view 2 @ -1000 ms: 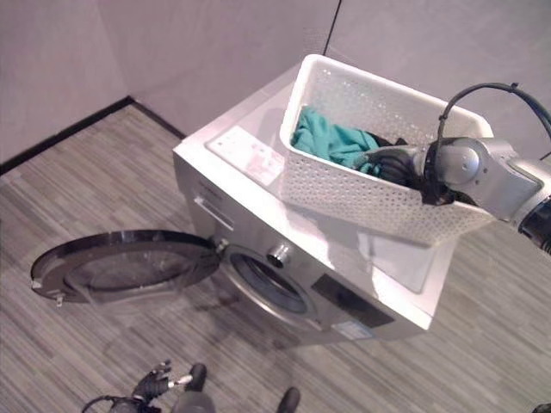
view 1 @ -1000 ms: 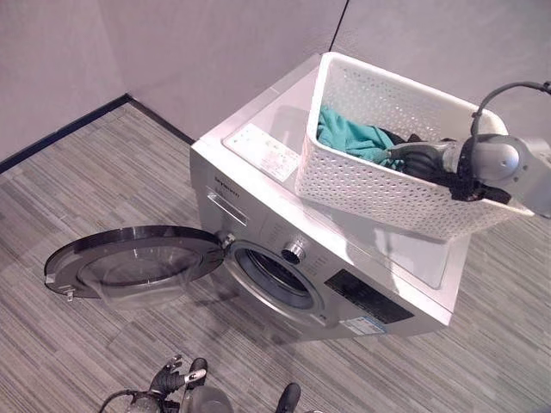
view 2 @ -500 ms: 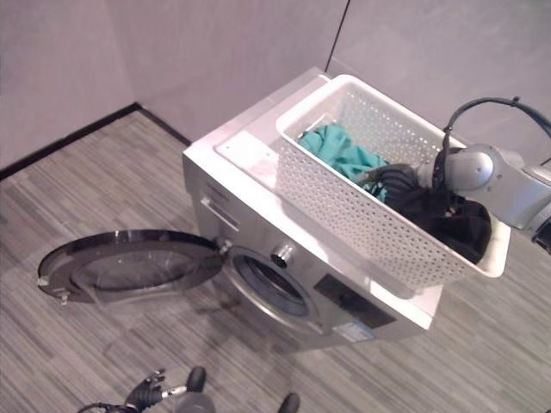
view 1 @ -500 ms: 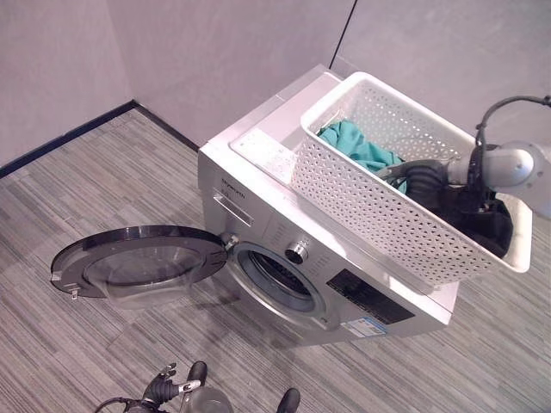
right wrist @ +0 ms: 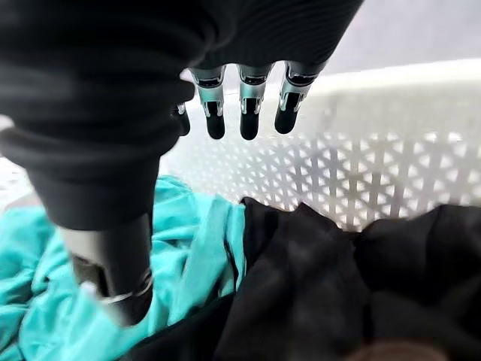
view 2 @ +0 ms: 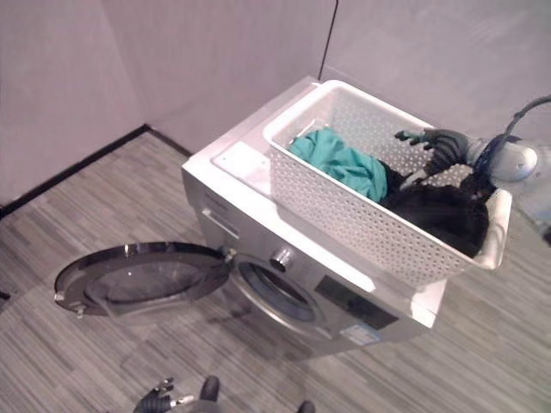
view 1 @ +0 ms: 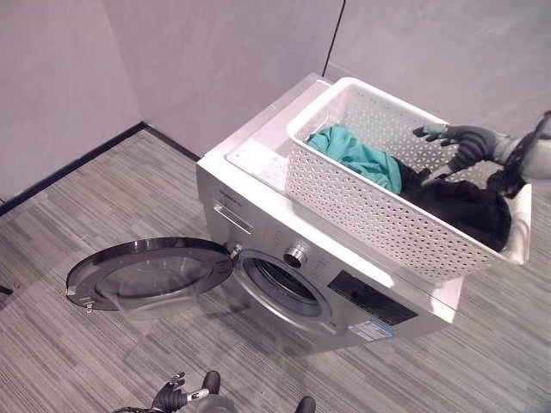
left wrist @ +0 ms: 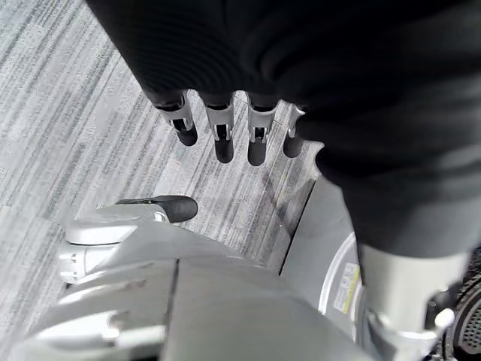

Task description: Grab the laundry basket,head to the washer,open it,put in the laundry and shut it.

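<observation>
- White perforated laundry basket (view 1: 370,202) resting flat on top of the silver washer (view 1: 258,219), toward the washer's right side, one end overhanging the right edge.
- Inside the basket: teal garment (view 1: 362,157) at the far-left end, black garment (view 1: 461,211) at the near-right end, the two touching in the middle.
- Right hand (view 1: 465,142) inside the basket, in front of its far wall, over the black garment, fingers spread and loosely extended, holding nothing.
- In the right wrist view, right hand's fingers (right wrist: 248,113) straight, pointing at the basket's perforated inner wall, clear of it; thumb (right wrist: 113,263) hanging down in front of the teal garment (right wrist: 195,256); black garment (right wrist: 331,278) just below and beside, no cloth pinched.
- Not touching the laundry, as far as visible; a gap between fingertips and clothes.
- Washer door (view 1: 155,271) swung wide open to the left, standing upright above the floor, hinged beside the round drum opening (view 1: 280,288).
- Drum opening dark; no clothes seen inside.
- Control knob (view 1: 297,253) on the front panel, above the opening.
- Left hand (left wrist: 225,128) low, beside the washer's front, fingers straight and relaxed, pointing toward the striped grey floor (left wrist: 68,150), holding nothing.
- Grey walls behind the washer, dark skirting along the floor at left.
</observation>
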Robot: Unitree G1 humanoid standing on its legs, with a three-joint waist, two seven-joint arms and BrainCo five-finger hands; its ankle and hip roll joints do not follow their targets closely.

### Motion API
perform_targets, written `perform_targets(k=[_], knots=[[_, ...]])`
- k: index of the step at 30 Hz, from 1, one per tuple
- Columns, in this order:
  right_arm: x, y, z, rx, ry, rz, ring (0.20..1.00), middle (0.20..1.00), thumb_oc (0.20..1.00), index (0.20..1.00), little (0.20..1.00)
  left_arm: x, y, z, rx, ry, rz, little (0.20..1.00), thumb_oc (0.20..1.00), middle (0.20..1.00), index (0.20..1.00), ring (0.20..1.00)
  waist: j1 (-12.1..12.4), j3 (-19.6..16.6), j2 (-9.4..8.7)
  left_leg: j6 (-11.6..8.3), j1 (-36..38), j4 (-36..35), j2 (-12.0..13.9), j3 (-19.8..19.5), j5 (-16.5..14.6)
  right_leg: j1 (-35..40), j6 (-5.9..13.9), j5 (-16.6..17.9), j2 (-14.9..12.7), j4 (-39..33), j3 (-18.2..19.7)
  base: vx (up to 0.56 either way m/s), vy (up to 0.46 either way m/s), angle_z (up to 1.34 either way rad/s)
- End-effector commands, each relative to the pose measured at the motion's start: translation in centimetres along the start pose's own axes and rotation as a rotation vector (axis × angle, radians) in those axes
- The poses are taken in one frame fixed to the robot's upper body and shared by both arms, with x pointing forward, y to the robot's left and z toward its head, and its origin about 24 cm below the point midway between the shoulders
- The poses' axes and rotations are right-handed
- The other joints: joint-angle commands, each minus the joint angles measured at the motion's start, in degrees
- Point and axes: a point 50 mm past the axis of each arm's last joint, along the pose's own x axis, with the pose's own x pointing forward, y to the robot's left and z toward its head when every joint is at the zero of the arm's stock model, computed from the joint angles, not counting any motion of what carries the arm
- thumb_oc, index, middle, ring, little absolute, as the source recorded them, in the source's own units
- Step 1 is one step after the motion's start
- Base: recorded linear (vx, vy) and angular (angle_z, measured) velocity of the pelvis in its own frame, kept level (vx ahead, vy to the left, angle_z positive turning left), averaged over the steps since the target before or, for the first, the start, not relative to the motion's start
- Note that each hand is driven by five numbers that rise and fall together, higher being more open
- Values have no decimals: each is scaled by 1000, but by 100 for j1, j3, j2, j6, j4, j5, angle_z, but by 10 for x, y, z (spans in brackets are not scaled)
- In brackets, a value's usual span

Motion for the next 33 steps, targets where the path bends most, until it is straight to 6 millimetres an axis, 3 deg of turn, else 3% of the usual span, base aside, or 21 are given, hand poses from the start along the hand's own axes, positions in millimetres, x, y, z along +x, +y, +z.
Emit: perform_targets(k=[1,9,15,18,27,33], knots=[[-1,-25,22,-31,-69,-107,1000,1000,1000,1000,1000,6,6,19,53,-53,7,1000,1000,1000,1000,1000,257,328,-371,8,-381,-86,177,-294,139,334,413,-107,-409,-1,-356,-3,-11,5],[11,-18,26,146,-146,-161,1000,1000,1000,1000,1000,7,10,27,16,-93,22,1000,1000,1000,1000,1000,508,517,-372,9,-607,-87,151,-419,210,241,438,-70,-426,-1,-504,-12,-6,12],[-2,-23,16,191,-148,-173,1000,1000,1000,1000,1000,5,17,33,-64,-142,43,1000,1000,1000,1000,1000,641,572,-418,-17,-849,-87,67,-645,260,218,455,-69,-451,-1,-775,17,-2,27],[-11,-32,11,160,-124,-200,1000,1000,1000,1000,1000,5,24,29,-105,-126,82,1000,1000,1000,1000,1000,658,570,-467,-20,-899,-87,37,-682,270,198,468,-59,-467,-1,-822,30,10,19],[-40,-56,28,128,-232,-251,1000,1000,1000,1000,1000,2,23,25,-119,-131,74,1000,1000,1000,1000,1000,502,489,-520,7,-851,-87,-12,-669,209,243,505,-23,-528,-1,-830,15,10,3],[-32,-49,33,117,-235,-209,1000,1000,1000,1000,1000,4,20,33,-129,-160,66,1000,1000,1000,1000,1000,508,436,-504,-40,-789,-87,9,-669,88,288,537,-91,-505,-1,-805,18,-12,0]])
